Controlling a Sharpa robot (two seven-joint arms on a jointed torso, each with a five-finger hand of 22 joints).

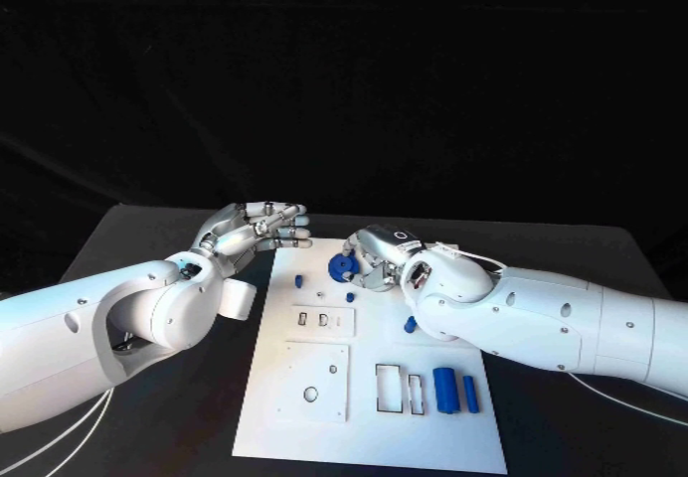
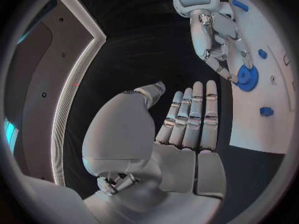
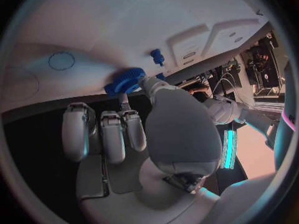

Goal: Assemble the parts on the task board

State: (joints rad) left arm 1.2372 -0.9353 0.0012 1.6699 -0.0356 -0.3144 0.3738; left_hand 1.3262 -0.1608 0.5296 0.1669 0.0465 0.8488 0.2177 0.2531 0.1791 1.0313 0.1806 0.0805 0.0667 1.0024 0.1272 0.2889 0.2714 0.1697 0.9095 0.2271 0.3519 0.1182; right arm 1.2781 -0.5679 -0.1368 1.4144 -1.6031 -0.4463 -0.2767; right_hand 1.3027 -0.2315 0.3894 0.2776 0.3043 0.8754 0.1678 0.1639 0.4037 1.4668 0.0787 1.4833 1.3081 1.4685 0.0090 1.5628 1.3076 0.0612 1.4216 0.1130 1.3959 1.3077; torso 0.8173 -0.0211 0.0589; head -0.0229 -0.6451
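A blue toothed plastic gear [image 1: 341,265] is pinched by the right hand [image 1: 382,260] fingertips over the white task board [image 1: 287,417]; the left hand [image 1: 258,231] is held empty, its fingers loosely apart.

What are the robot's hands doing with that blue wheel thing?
The right robot hand has its fingers on a blue gear at the far end of the white board. The left robot hand hangs beside the board, holding nothing. Other small blue pieces, like two blue bars near the front, lie on the board.
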